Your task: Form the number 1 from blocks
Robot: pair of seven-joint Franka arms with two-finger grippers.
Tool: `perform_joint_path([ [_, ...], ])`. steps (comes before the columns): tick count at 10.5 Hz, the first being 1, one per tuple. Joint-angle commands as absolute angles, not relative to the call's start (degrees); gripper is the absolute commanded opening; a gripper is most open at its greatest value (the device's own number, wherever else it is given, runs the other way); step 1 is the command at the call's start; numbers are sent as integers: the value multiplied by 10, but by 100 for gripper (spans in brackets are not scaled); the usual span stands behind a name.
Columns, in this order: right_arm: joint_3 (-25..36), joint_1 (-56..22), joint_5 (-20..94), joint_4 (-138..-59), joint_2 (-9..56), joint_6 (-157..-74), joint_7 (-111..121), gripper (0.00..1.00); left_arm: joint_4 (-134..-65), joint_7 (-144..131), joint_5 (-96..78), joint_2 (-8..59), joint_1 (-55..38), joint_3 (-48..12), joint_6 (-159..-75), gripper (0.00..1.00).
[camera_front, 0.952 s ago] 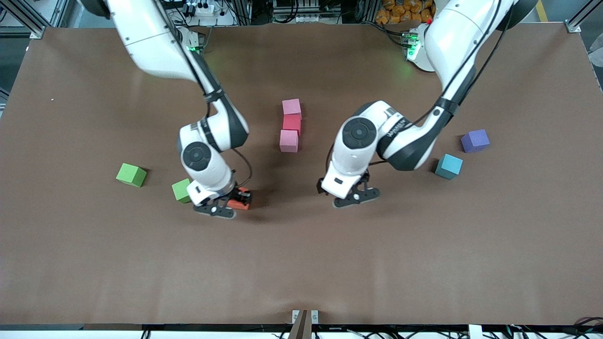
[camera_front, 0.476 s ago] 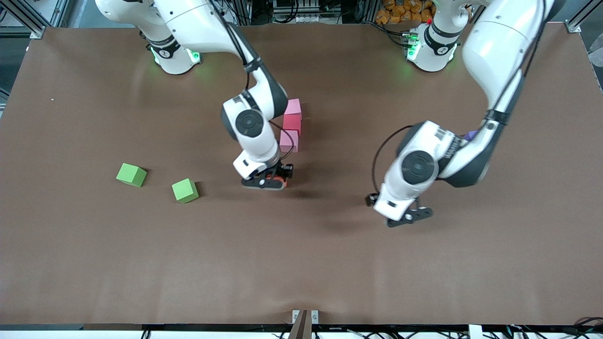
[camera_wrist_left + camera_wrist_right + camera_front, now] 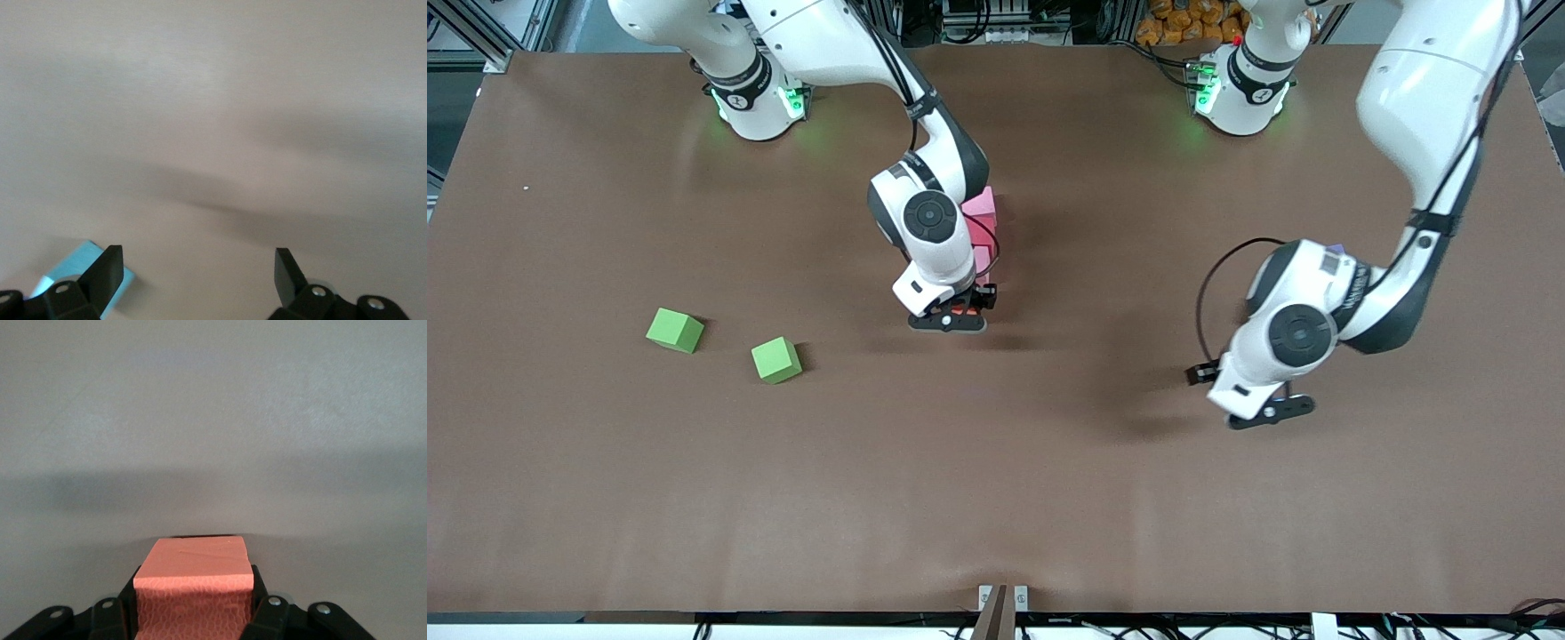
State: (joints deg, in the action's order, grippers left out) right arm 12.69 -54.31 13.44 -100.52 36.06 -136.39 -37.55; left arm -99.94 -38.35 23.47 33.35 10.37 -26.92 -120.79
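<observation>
Tabletop (image 3: 996, 498): a big brown sheet. The strip nearest the front camera is bare from one end to the other, so there is lots of room to move there.

Edges: nothing sits close to any edge. The two green cubes (image 3: 675, 330) (image 3: 776, 360) lie toward the right arm's end, well apart from the other things.

Pink blocks: a light pink block (image 3: 982, 203) peeks out beside the right arm's wrist, in the middle of the tabletop. More of the row is tucked under the arm; only slivers of pink and red show.

Orange block (image 3: 193, 588): it is pinched between the two fingers of the right end effector (image 3: 953, 318). It is just at the camera end of the pink row, low over the tabletop. I cannot tell if it touches the row.

Right arm: it reaches from its base to the middle and bends down, with the wrist pointing at the tabletop.

Blue block (image 3: 79, 275): it shows only in the left wrist view, just beside one finger (image 3: 107, 272) and not between the two.

Left end effector (image 3: 1267, 412): its fingers are spread wide and hold nothing. It hangs over bare tabletop toward the left arm's end.

Left arm: it comes down from its base in a big bend, elbow high, wrist low.
</observation>
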Motion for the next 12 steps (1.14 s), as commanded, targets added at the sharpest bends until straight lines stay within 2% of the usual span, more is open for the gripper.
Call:
perform_joint_path([
  [1,127,-554,146,-1027,339,-1368,-386,48,-1147,-317,246,245,169,-279,-1308,100],
  [4,126,-569,146,-1027,339,-1368,-398,48,-1220,-214,248,211,201,-280,-1346,100],
  [9,126,-574,145,-1034,342,-1372,-403,49,-1266,-11,248,210,200,-292,-1340,100],
  [10,126,-574,144,-1034,342,-1371,-403,52,-1265,10,248,211,200,-292,-1340,100],
  [11,126,-573,144,-1036,341,-1371,-403,68,-1260,22,248,210,200,-291,-1339,100],
  [12,126,-572,144,-1036,341,-1371,-403,100,-1256,23,248,209,200,-291,-1338,100],
])
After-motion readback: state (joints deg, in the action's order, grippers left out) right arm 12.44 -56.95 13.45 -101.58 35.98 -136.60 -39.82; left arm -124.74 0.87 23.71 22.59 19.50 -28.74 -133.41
